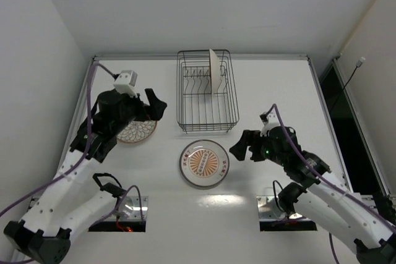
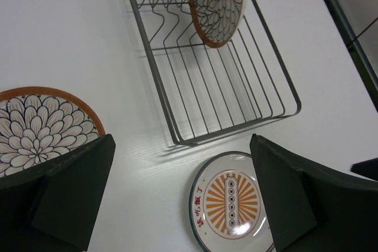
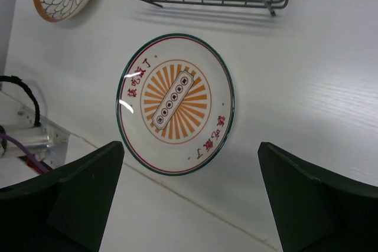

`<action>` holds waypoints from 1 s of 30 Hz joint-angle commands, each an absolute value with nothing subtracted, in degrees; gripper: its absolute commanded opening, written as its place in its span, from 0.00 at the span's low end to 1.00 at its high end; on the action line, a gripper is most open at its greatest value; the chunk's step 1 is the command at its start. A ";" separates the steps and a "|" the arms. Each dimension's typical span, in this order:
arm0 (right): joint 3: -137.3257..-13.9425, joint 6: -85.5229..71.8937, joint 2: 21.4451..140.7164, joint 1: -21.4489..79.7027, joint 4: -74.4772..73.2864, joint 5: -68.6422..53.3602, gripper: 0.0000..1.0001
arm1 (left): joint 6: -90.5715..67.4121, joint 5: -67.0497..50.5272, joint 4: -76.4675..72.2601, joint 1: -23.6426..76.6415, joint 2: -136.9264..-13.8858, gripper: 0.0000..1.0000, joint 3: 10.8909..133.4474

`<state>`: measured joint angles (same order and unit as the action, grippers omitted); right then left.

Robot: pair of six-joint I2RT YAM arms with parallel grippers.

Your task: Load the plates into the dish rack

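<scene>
Left gripper and right gripper both hang with jaws apart, holding nothing. I count three plates: one flat floral plate partly under my left gripper, one orange-centred plate flat just left of my right gripper, and one upright plate in the single dish rack ahead, between both grippers.

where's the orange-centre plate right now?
Orange-centre plate lies flat on the table, centre of the top view, just in front of the dish rack, left of the right gripper.
</scene>
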<state>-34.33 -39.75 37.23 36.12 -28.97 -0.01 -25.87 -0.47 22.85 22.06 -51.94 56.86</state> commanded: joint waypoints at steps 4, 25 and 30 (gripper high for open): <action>-18.58 -56.76 30.42 35.77 -15.13 -6.24 0.93 | -26.19 -6.06 25.75 21.09 -43.08 1.00 47.73; 2.82 -82.18 42.17 39.02 12.30 0.00 0.79 | -32.25 10.81 33.40 27.42 -52.38 1.00 49.13; 0.09 -83.49 52.98 40.61 14.75 1.23 0.79 | -32.25 10.97 33.56 31.62 -52.38 1.00 48.60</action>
<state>-2.61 -80.79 49.04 39.77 8.69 -0.95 -30.98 8.45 33.19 28.38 -53.36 46.85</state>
